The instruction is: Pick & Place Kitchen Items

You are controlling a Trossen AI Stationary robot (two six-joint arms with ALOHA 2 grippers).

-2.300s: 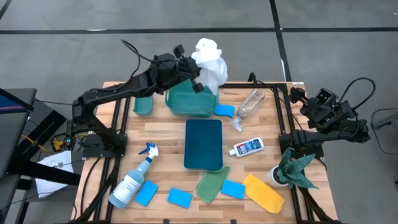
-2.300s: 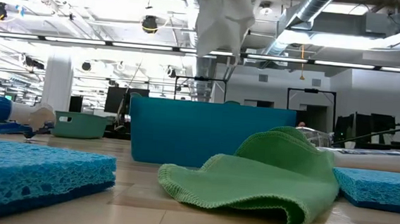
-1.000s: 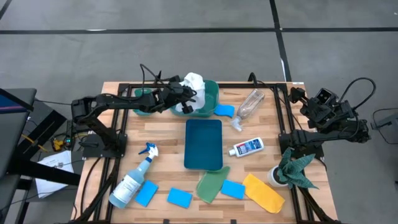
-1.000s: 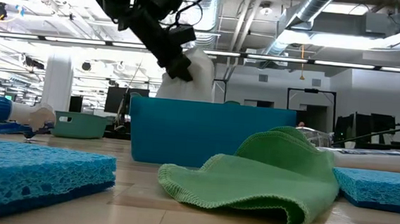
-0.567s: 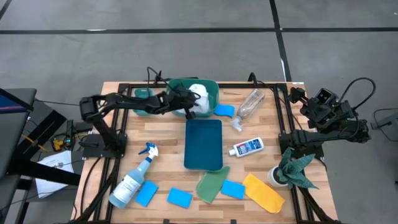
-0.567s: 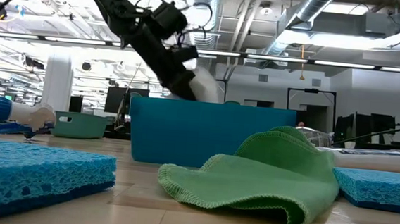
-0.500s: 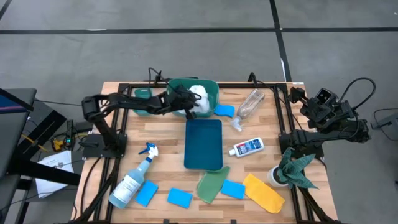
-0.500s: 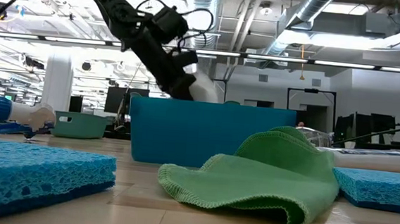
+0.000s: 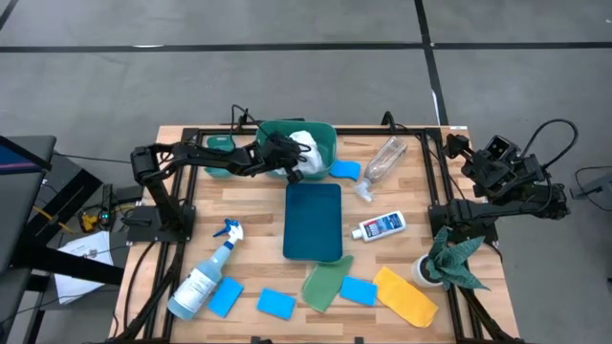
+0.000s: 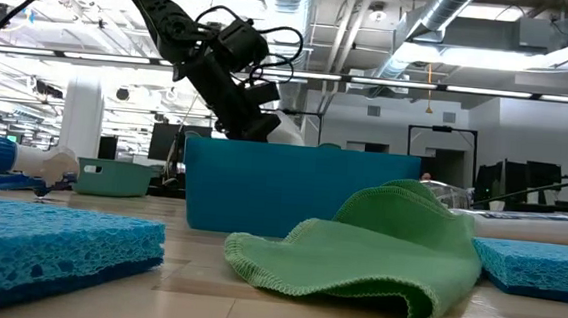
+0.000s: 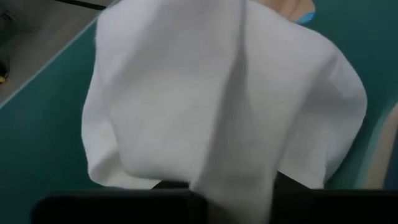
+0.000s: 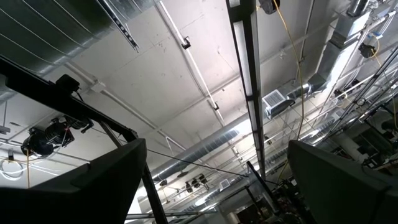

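A white cloth point(image 9: 304, 153) lies bunched inside the teal bin point(image 9: 325, 134) at the table's far middle. My left gripper point(image 9: 292, 162) reaches over the bin's left rim and is shut on the cloth; in the low view the left gripper point(image 10: 256, 127) slants down behind the blue tray point(image 10: 302, 190), with the white cloth point(image 10: 291, 134) just showing above it. The cloth point(image 11: 224, 93) fills the left wrist view. My right gripper point(image 12: 211, 205) is parked at the table's right edge, open and pointing up at the ceiling. My left gripper has a raised fold of the white cloth point(image 11: 233, 180) between its two fingers. The fingers slant down into the bin from the table's left. The cloth spreads out beyond the fingers, slack, and rests in the bin.
The blue tray point(image 9: 313, 222) lies at the table's middle. A spray bottle point(image 9: 204, 277), blue sponges point(image 9: 276, 304), a green cloth point(image 9: 327, 284) and a yellow cloth point(image 9: 405, 296) lie along the near side. Two small bottles point(image 9: 382, 162) point(image 9: 382, 226) lie right of the tray. A dark green rag point(image 9: 454, 258) is at the right.
My left gripper has gone down into the teal bin with the white cloth and has rolled at the wrist. The cloth, which hung from my left gripper high above the bin, has sunk and now lies lower inside the bin.
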